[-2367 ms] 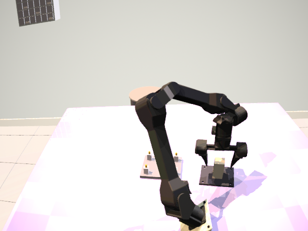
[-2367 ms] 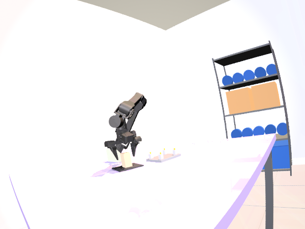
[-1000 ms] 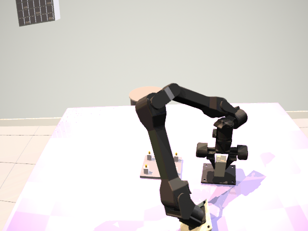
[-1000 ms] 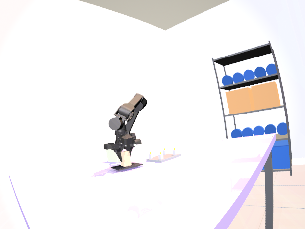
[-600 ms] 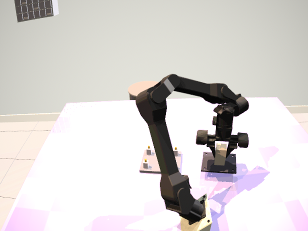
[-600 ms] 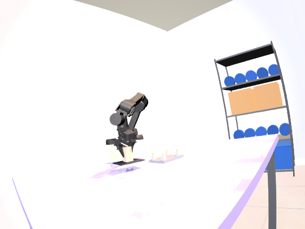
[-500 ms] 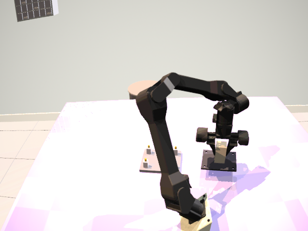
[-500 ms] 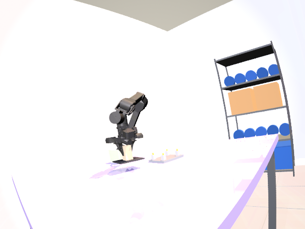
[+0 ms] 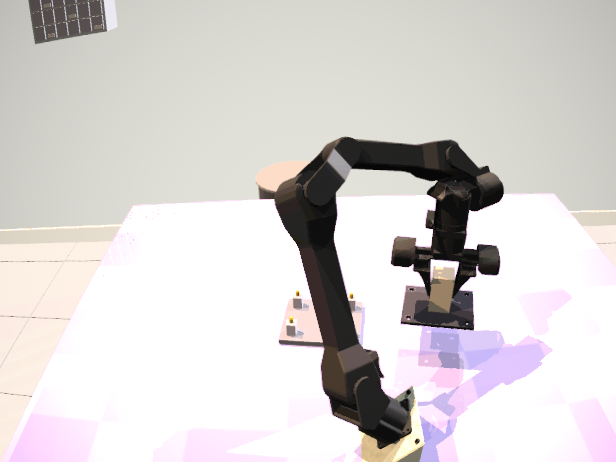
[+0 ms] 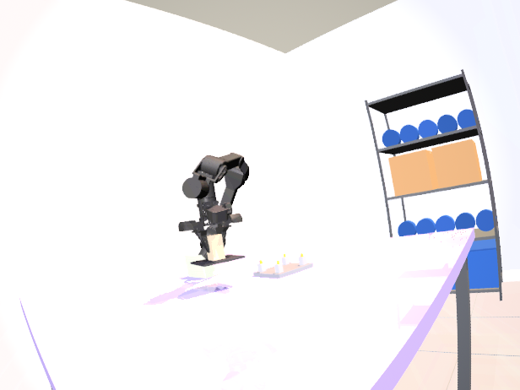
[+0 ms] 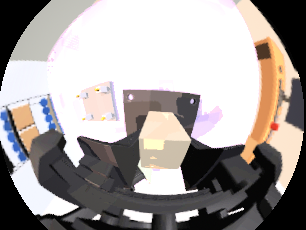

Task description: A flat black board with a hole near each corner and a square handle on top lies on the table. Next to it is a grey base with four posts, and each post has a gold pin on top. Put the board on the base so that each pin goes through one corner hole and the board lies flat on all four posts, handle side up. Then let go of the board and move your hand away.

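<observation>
Board (image 9: 462, 306) (image 10: 235, 257) (image 11: 135, 107), one, flat, black, rectangular, with corner holes. Position: below the gripper (image 9: 442, 294) (image 10: 214, 251) (image 11: 160, 130), raised above the table (image 9: 200, 300) (image 10: 295, 338) (image 11: 165, 50), its shadow separate from it in the top view. Attitude: roughly level, handle side up.

Handle (image 9: 442, 296) (image 10: 216, 247) (image 11: 164, 136), one, square in section, pale tan, upright from the middle of the board. Placed between the jaws, one finger on either side; the plate itself extends beneath and beyond the fingertips.

Gripper, one, black, pointing down. Jaws: closed on the handle, part-way apart at its width.

Base (image 9: 300, 336) (image 10: 288, 268) (image 11: 97, 105), one, grey, flat on the table, beside the board and apart from it, on the left in the top view. Fitted with four posts (image 9: 291, 328) (image 10: 278, 268) (image 11: 107, 116), each with a gold pin (image 9: 291, 319) (image 10: 278, 262) (image 11: 104, 119); no pin is in a hole. In the top view the arm (image 9: 327, 295) (image 10: 234, 179) conceals the fourth post.
</observation>
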`<state>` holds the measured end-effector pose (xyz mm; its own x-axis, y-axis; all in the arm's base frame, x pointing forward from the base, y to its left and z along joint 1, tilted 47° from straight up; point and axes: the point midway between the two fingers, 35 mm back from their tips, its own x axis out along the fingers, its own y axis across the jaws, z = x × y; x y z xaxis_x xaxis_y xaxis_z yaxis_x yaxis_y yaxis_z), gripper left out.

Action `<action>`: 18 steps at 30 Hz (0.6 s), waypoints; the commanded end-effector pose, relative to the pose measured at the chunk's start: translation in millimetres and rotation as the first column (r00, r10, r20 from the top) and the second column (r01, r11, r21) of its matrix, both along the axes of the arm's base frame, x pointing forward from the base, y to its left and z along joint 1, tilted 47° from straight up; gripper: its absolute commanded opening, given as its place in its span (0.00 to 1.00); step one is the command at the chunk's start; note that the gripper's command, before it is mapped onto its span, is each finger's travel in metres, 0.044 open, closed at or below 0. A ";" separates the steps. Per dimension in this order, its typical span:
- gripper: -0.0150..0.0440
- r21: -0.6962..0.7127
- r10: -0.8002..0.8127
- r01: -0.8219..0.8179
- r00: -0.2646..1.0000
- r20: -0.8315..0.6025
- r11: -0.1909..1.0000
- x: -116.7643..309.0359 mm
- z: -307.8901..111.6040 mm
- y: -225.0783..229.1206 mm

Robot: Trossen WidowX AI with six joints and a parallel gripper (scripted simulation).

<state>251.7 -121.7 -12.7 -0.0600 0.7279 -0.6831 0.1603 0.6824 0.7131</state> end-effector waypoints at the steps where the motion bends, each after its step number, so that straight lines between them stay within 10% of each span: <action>1: 0.25 -0.009 0.002 -0.002 1.000 0.012 1.000 0.9 6.5 -6.7; 18: 0.25 -0.022 0.007 -0.007 1.000 0.022 1.000 17.0 29.1 10.7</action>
